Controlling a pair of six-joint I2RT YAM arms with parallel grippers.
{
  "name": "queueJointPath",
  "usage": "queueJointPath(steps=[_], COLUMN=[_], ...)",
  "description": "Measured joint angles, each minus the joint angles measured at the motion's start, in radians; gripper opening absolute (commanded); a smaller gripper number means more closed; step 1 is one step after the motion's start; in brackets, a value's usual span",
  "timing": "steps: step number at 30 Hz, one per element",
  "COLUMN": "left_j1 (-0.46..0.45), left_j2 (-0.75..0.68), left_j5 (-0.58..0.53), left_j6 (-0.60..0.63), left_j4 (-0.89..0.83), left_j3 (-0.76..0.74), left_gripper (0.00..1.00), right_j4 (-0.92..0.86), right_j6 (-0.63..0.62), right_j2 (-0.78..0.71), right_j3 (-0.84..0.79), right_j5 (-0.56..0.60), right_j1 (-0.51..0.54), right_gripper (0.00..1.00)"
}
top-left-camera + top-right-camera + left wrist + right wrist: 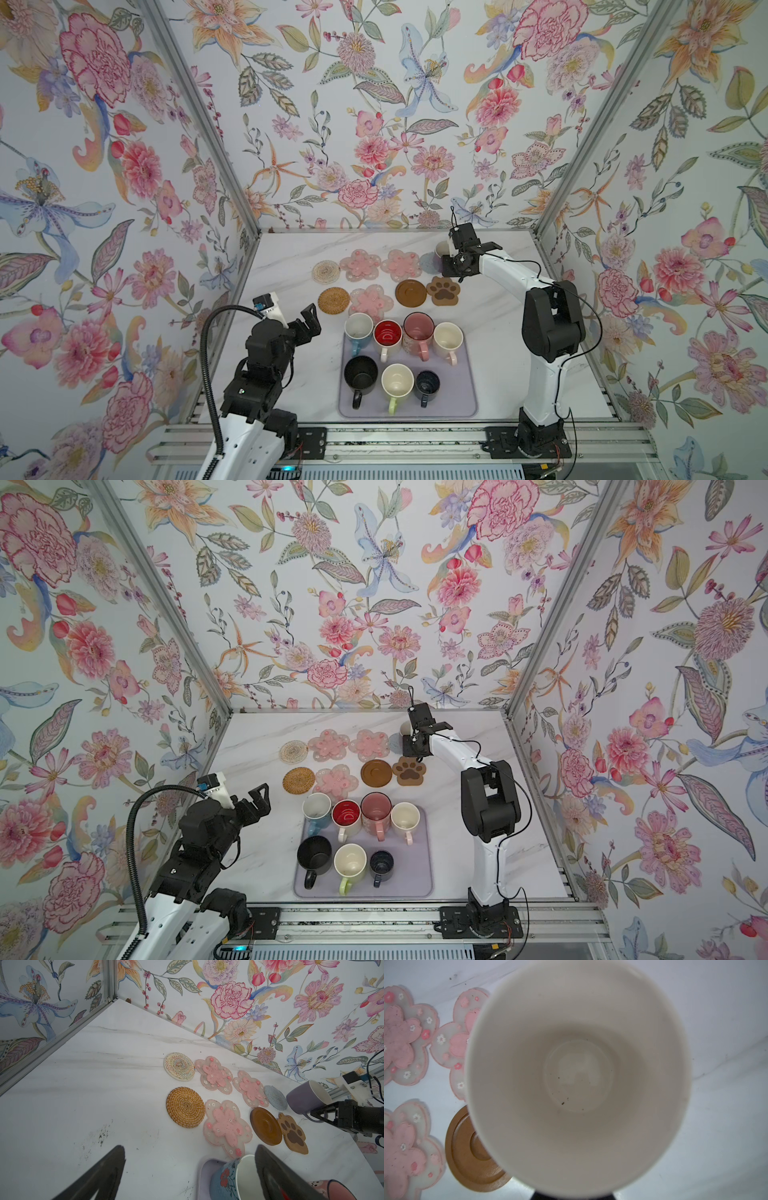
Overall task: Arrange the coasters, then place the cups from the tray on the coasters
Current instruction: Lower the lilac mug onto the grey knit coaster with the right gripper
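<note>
Far left: left tool point(308, 319), spread wide, nothing in it. Hangs clear of everything, likely so as not to bump a thing. Just beside it, the light blue cup point(358, 328), at a corner of the tray point(457, 401), which is flat, purple and soft-looking with a low edge. Seven cups point(417, 328) there, hard and shiny, handles poking to the near side, easy to grab.

Between both tools, out past the tray: the coasters point(371, 300), in two neat rows, so each cup gets its own spot. A bumpy beige woven round point(326, 270), a tan woven round point(333, 300) like a basket, see-through pink flower shapes point(360, 265), a smooth brown disc point(411, 293), a brown paw print point(445, 291).

Far right: right tool point(315, 1114), pressed tight on the handle of the lavender cup point(305, 1097). Tipped over a bit, seemingly off the table point(291, 257). Just under and beside it, a fuzzy grey-blue round point(275, 1097), probably the landing spot.
</note>
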Motion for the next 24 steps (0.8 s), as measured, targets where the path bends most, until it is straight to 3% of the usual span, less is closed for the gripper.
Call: queueJointPath(steps=[10,24], left_j1=[0.0,0.0], left_j2=[0.008,0.011], left_j5=[-0.003,-0.003], left_j6=[0.0,0.0], left_j4=[0.0,0.0], left_j3=[0.0,0.0], left_gripper=[0.99,0.99], right_j4=[-0.055,-0.076], right_j6=[-0.044,-0.059], right_j2=[0.12,0.179], right_j3=[0.16,0.209], right_j5=[-0.011,-0.027], right_j1=[-0.007,-0.006], right_gripper=[0.0,0.0])
